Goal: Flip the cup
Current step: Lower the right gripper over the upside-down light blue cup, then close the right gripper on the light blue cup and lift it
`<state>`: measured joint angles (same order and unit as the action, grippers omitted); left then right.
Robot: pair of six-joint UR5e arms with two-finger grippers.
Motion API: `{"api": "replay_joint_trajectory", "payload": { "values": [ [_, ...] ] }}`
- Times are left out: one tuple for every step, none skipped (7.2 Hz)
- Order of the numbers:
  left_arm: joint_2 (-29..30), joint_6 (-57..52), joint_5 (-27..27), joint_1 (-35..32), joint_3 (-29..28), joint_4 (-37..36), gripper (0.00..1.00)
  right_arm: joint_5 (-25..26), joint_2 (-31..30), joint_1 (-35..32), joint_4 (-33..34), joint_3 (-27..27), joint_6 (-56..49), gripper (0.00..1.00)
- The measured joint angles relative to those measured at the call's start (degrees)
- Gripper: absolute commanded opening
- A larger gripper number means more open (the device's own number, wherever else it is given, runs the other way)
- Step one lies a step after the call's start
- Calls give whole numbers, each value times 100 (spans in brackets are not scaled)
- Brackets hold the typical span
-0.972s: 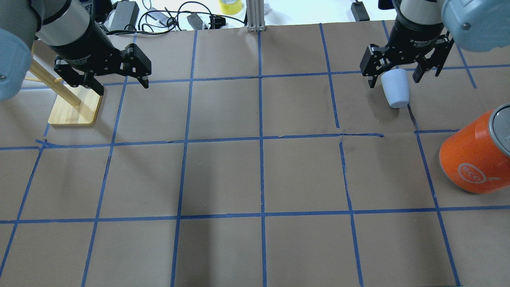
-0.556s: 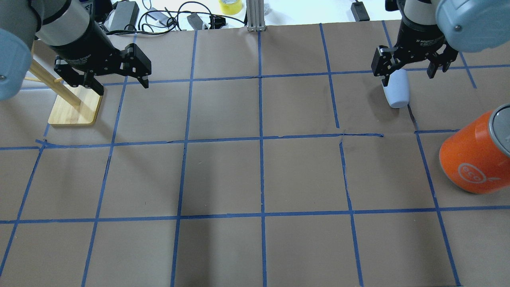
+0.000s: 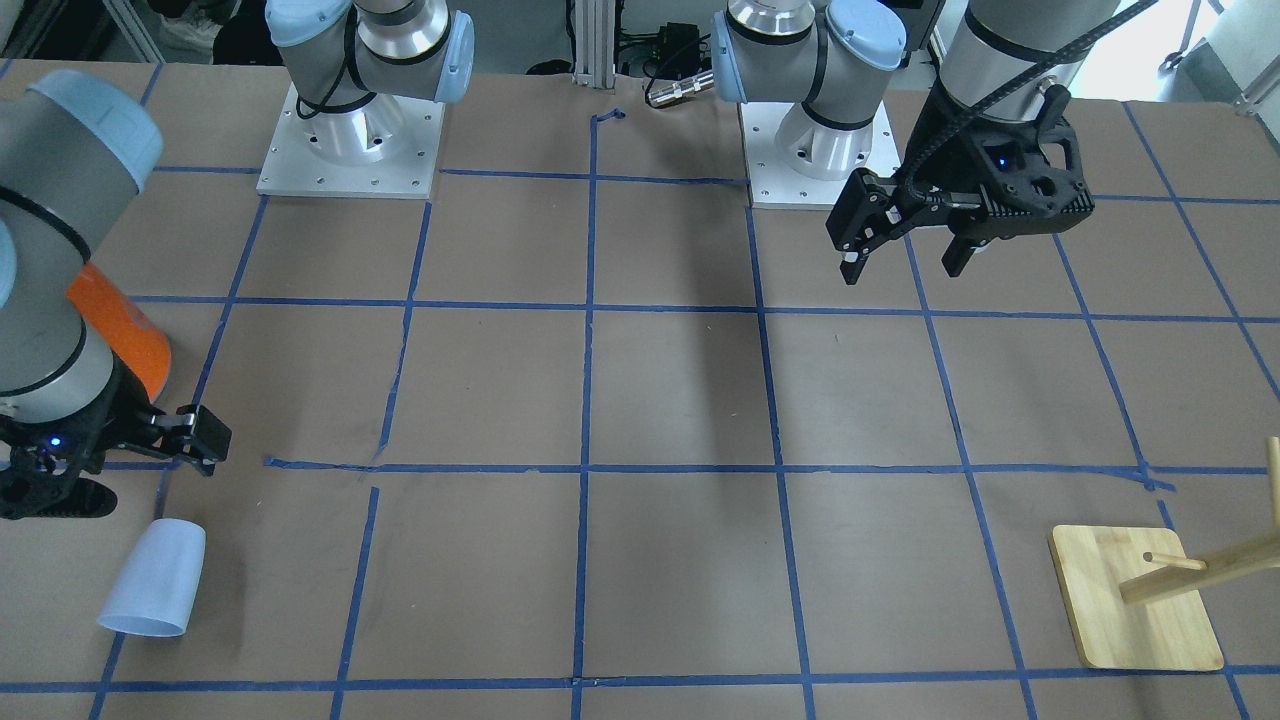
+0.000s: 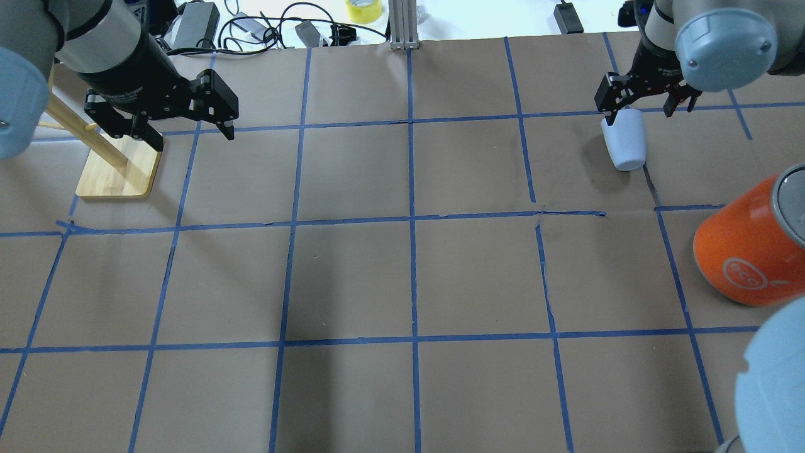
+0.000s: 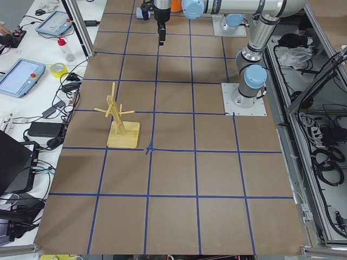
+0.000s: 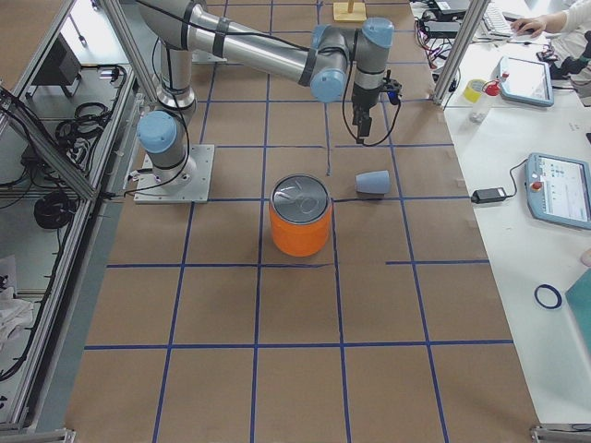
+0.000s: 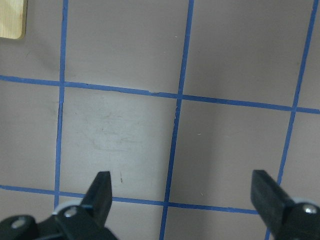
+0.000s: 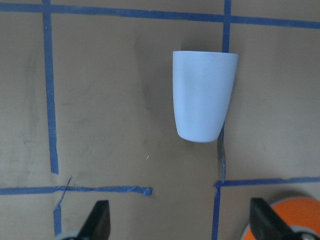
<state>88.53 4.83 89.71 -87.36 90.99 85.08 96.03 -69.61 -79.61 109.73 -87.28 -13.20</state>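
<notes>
Nearest, brown paper (image 4: 352, 277) gridded with blue tape covers the table. On it stands the orange can (image 4: 736, 251), and just beyond the can the cup (image 4: 624, 139) lies on its side. Past that, the right gripper (image 8: 180, 205) hangs spread wide, holding nothing. Well across the table from the can, the left gripper (image 7: 181, 175) gapes empty, with a wooden stand (image 4: 116, 173) farther out. Farthest, cables (image 4: 264, 25) lie past the paper's edge.

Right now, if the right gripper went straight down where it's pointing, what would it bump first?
Most likely the bare brown table, just beside the cup lying on its side. The right gripper points down, jaws open. Height is hard to judge, so it could clip the cup instead.
</notes>
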Motion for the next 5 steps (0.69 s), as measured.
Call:
{"api": "replay_joint_trajectory", "payload": {
  "values": [
    [-1, 0, 2, 0, 3, 0, 100, -118, 253, 56, 289, 0, -153, 100],
    [-2, 0, 3, 0, 5, 0, 100, -170, 500, 96, 539, 0, -211, 100],
    [-2, 0, 3, 0, 8, 0, 100, -189, 700, 161, 727, 0, -229, 100],
    [-2, 0, 1, 0, 12, 0, 100, -195, 835, 254, 807, 0, -232, 100],
    [0, 0, -3, 0, 13, 0, 100, -197, 940, 333, 834, 0, -232, 100]
  ]
}}
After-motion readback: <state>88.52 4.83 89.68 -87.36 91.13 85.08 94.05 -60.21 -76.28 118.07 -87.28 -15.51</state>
